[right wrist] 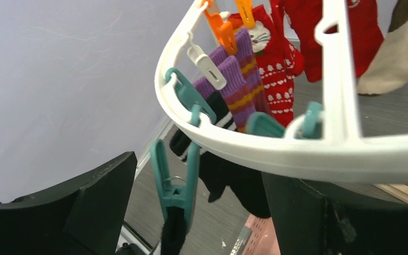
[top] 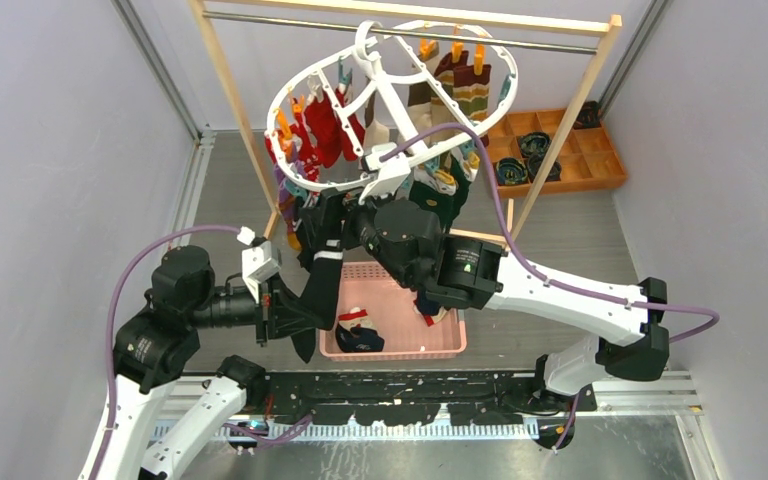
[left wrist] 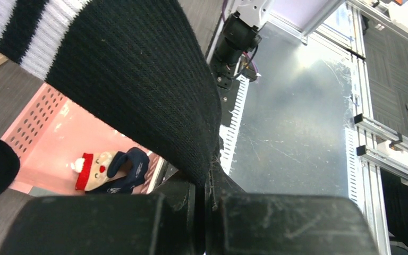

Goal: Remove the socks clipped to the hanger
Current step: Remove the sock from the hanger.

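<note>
Black knitted cloth with white stripes, one of the socks point(left wrist: 138, 79), is pinched tight between the closed fingers of the left gripper point(left wrist: 204, 199). From them the cloth runs up toward the hanger point(top: 305, 85). The hanger hangs over the middle of the surface, toward its far edge, and a pink basket point(top: 400, 352) stands below it by the near edge. The fingers of the right gripper point(right wrist: 204, 175) stand wide apart and hold nothing. The hanger crosses just above them, and between them a teal clip point(right wrist: 175, 180) bites dark cloth. I judge it best to pull the sock down slowly and straight, so the hanger does not swing, then release it over the basket.
</note>
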Action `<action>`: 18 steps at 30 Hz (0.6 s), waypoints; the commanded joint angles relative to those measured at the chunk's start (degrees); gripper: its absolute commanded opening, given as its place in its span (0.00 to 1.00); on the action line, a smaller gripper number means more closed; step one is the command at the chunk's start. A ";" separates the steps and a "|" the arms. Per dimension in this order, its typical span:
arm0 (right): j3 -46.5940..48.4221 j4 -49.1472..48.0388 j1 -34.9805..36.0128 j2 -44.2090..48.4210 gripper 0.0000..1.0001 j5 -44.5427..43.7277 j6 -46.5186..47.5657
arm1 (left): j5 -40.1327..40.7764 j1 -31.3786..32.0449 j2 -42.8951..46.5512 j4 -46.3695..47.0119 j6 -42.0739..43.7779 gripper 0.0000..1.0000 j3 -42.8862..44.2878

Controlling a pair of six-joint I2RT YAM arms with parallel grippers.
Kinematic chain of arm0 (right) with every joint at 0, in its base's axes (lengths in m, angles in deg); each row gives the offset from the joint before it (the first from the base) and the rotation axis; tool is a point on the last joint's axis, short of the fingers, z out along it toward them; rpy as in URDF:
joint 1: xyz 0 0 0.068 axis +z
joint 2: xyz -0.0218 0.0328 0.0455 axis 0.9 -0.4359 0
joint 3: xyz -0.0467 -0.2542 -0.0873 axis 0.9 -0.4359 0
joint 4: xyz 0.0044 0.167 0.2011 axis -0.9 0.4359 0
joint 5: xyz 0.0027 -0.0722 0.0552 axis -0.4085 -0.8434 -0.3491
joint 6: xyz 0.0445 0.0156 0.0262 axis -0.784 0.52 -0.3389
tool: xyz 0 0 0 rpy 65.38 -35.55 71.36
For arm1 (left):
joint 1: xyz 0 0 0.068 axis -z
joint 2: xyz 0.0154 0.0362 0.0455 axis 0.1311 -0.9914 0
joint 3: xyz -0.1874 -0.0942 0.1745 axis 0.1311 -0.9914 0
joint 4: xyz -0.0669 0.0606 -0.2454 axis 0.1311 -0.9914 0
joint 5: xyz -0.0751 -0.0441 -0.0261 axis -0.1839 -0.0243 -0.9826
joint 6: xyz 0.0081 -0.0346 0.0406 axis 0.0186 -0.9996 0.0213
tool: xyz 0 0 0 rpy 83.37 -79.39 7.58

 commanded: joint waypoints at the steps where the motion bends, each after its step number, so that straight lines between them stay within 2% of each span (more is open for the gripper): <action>1: 2.38 -0.34 2.82 1.42 0.93 -8.74 1.39 | 3.41 -0.08 0.72 4.03 -0.93 0.00 -0.12; 5: 3.54 -1.73 4.52 -0.04 0.86 -10.36 4.49 | 4.38 -0.10 0.01 4.35 -0.61 0.01 -0.04; 13: 6.26 -2.73 4.37 -1.33 0.66 -5.57 8.26 | 4.68 -0.08 0.28 3.74 -0.25 0.00 0.00; 18: 9.38 2.39 1.77 -2.59 0.67 2.06 7.69 | 3.22 -0.08 0.41 3.24 -0.90 0.00 1.16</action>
